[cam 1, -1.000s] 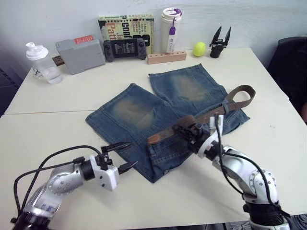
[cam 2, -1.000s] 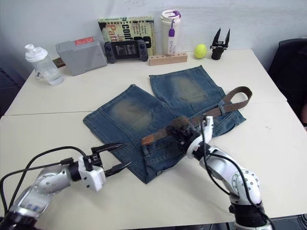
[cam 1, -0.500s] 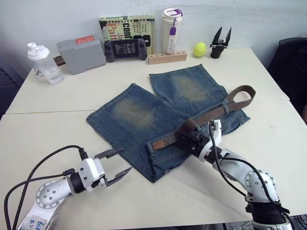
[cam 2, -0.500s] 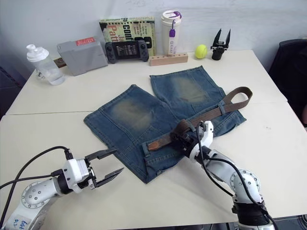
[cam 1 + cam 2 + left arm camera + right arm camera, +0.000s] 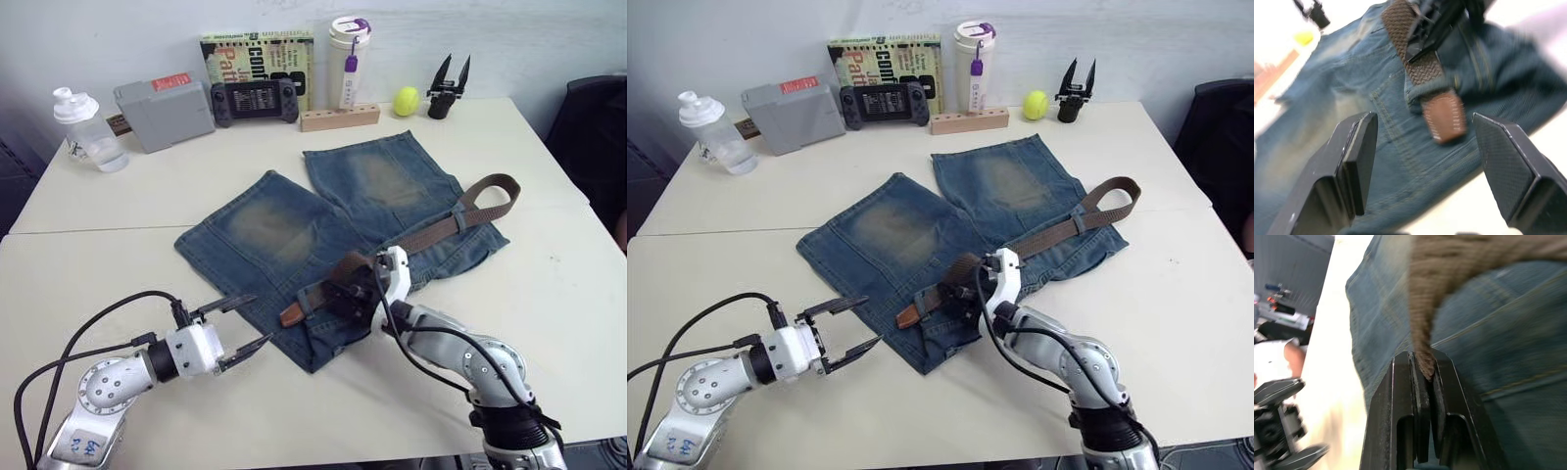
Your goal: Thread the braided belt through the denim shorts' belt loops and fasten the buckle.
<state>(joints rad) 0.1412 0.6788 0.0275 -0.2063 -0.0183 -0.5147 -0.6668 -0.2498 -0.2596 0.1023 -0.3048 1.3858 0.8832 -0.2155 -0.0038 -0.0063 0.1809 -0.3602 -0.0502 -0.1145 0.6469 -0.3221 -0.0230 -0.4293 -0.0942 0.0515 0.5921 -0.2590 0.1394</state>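
The denim shorts [image 5: 294,230] lie flat mid-table, legs pointing away from me. The braided belt [image 5: 460,217] runs along the waistband, curling into a loop at the right. My right gripper [image 5: 345,294] is shut on the belt near its left end. The dark leather tip [image 5: 1444,120] sticks out past one of the belt loops [image 5: 1422,93], which crosses over the woven strap. My left gripper [image 5: 260,318] hovers open just left of the tip, at the shorts' near corner, holding nothing. The buckle is hidden.
Along the table's far edge stand a clear bottle [image 5: 83,127], a grey box [image 5: 162,110], a game controller [image 5: 255,98], a book [image 5: 257,59], a white cup [image 5: 349,59], a wooden block [image 5: 340,117], a tennis ball [image 5: 407,99] and a spare gripper [image 5: 449,86]. A dark chair [image 5: 593,137] is at right.
My right gripper has slid left along the waistband with the belt, carrying the leather tip further left. My left gripper stays open and has turned a little.
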